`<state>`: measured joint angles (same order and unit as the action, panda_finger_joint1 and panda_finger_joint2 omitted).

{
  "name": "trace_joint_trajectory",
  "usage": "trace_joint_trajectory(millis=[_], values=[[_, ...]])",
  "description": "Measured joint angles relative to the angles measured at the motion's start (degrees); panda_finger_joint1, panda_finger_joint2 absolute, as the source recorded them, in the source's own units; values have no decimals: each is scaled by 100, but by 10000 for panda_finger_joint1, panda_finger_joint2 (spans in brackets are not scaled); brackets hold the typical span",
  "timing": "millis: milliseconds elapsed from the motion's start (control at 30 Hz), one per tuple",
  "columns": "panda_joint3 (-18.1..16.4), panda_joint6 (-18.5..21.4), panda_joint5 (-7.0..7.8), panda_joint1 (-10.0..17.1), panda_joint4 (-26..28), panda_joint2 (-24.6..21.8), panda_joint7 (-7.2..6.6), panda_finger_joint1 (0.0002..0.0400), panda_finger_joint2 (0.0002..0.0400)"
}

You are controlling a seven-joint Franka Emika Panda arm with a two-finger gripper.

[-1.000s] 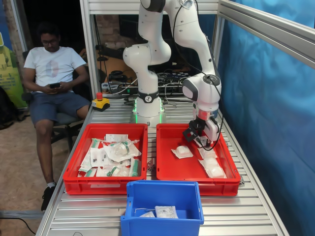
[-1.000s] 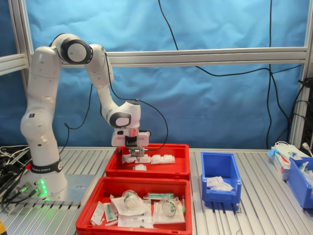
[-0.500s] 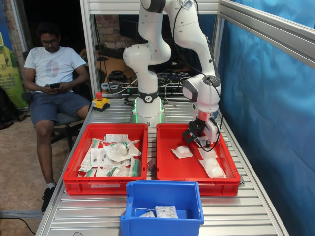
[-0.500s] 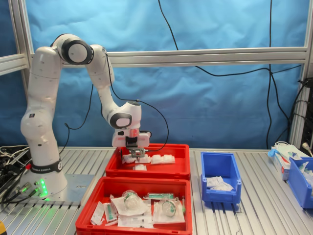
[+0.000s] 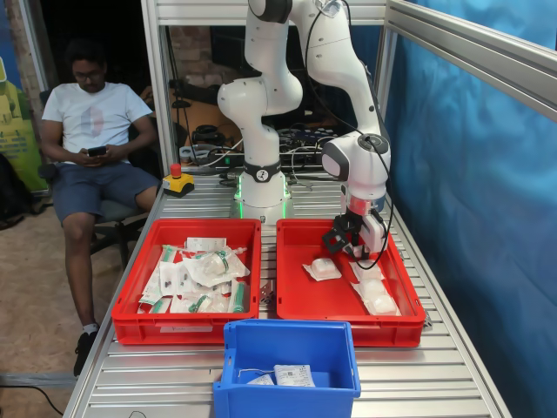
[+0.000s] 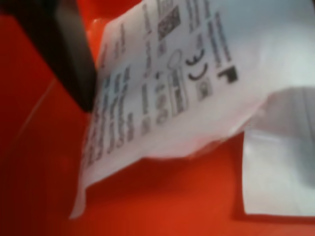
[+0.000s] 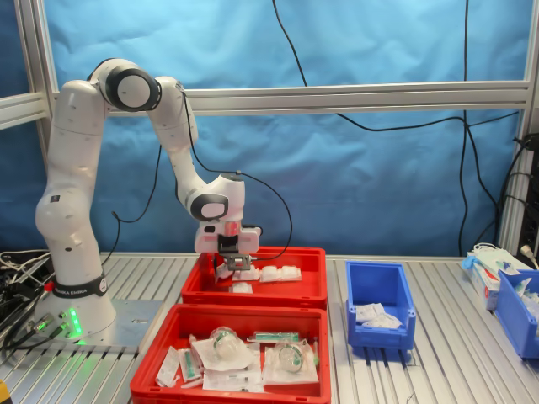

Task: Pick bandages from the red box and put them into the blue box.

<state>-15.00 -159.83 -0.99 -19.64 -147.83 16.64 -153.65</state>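
My gripper [image 5: 352,249] hangs low inside the red box [image 5: 348,329], near its far right corner. It is closing on a white bandage pouch [image 6: 162,98] that fills the wrist view, printed side up, just above the red floor. One dark finger [image 6: 74,59] shows beside it. More bandages lie in the red box: one in the middle [image 5: 323,268] and others along the right wall [image 5: 377,298]. In the second exterior view the gripper [image 7: 232,266] is over the back crate [image 7: 253,295]. The blue box [image 5: 287,335] stands in front and holds a few pouches [image 5: 294,374].
A second red crate [image 5: 187,329] with green-marked packets sits beside the red box. A person [image 5: 91,131] sits behind the table's left corner, near a red stop button [image 5: 177,181]. Aluminium frame posts and a blue curtain bound the table. Another blue bin [image 7: 515,316] stands at the second exterior view's right.
The gripper has stayed low inside the red box and is closing on the pouch. Everything else has stayed in place.
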Motion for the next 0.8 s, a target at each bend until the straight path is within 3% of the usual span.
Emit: trace_joint_trajectory(millis=[33,133,167,300,333,467,500,600,633,800], values=[[1,0,0,0,4,0,0,267,267],[2,0,0,0,14,0,0,267,267],[3,0,0,0,17,0,0,217,217],[17,0,0,0,30,0,0,217,217],[26,0,0,0,32,0,0,167,167],[56,0,0,-1,33,0,0,167,167],[68,0,0,-3,33,0,0,117,117],[149,0,0,-23,34,0,0,117,117],[165,0,0,-26,34,0,0,68,68],[293,0,0,-54,40,-3,0,57,57]])
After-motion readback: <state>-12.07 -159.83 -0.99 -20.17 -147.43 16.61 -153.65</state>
